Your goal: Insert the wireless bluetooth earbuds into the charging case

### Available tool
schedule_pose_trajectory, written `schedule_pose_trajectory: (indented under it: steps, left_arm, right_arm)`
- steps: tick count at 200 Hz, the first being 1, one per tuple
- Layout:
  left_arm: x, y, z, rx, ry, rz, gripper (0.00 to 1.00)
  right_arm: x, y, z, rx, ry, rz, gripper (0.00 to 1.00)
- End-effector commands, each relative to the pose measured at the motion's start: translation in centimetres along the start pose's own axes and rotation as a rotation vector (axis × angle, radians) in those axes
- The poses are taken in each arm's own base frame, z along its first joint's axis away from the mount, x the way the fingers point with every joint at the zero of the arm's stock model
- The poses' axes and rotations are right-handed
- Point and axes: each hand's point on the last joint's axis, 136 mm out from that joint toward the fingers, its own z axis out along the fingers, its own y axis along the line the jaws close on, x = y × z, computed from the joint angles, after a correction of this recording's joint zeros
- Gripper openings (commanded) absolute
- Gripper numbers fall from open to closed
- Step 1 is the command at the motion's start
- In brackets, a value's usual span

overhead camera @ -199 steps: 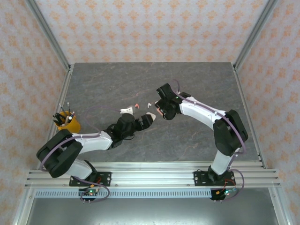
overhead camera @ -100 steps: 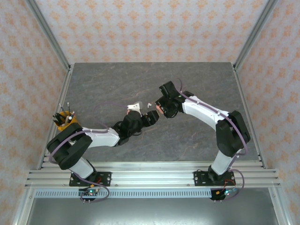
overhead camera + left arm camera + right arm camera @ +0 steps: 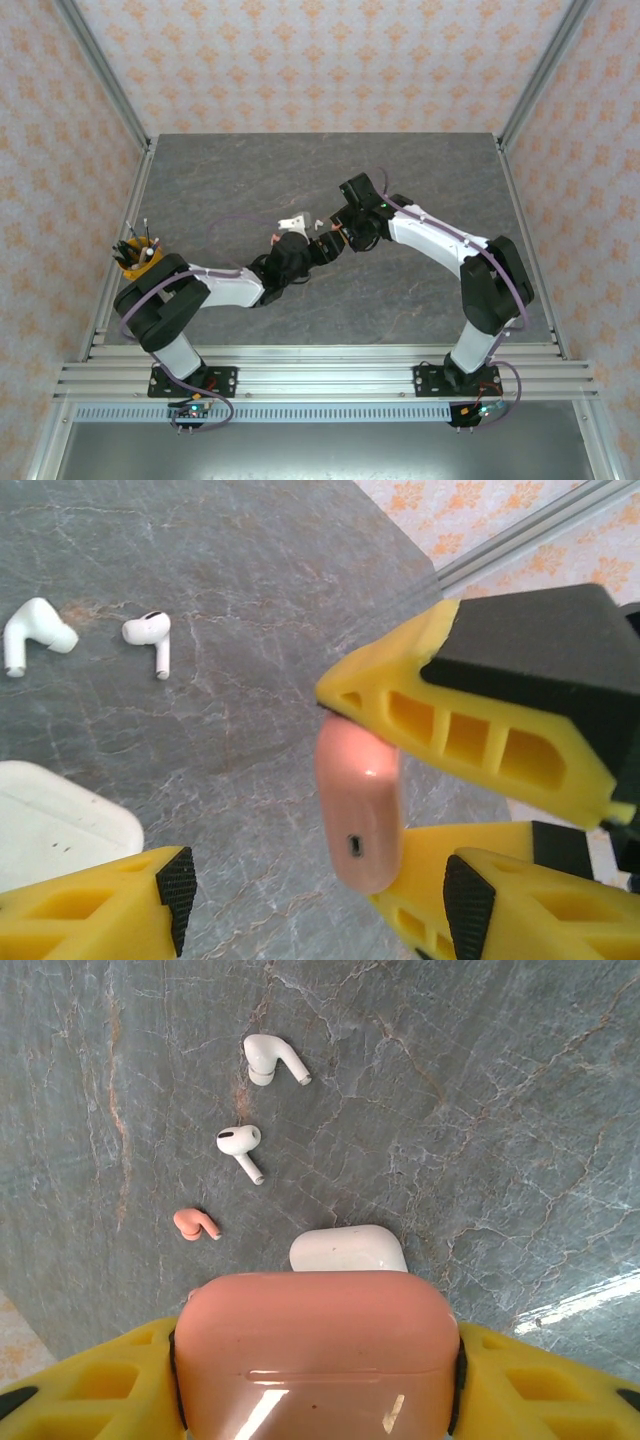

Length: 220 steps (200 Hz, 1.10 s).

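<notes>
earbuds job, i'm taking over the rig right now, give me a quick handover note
The right gripper is shut on the coral case, held over the table; its lid looks closed.
The left gripper is open, its fingers either side of that case's port end, not gripping it.
On the table: the white case, two white earbuds and two coral earbuds, all loose.
Done: coral case picked up.
Left: open a case, then seat each earbud.
</notes>
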Motion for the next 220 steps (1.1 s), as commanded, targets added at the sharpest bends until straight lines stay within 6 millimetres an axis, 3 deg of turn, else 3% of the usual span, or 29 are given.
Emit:
schedule_pose_trajectory:
  steps: [1, 86, 161, 220]
  left_arm:
    - [-1.0, -1.7, 0.5, 0.038, -0.044, -0.01, 0.68]
    - [-0.7, -1.7, 1.8, 0.038, -0.038, -0.02, 0.54]
    - [-0.9, -2.2, 2.6, 0.043, -0.04, -0.015, 0.51]
    - [-0.8, -2.1, 2.7, 0.038, -0.04, -0.019, 0.36]
  right_arm:
    - [-0.1, 0.6, -1.1, -0.04, -0.004, 0.012, 0.56]
    - [0.1, 0.7, -1.2, -0.049, 0.008, 0.012, 0.56]
    - [0.2, 0.4, -1.0, -0.046, 0.015, 0.014, 0.55]
    - [0.1, 0.5, -1.1, -0.051, 0.013, 0.016, 0.55]
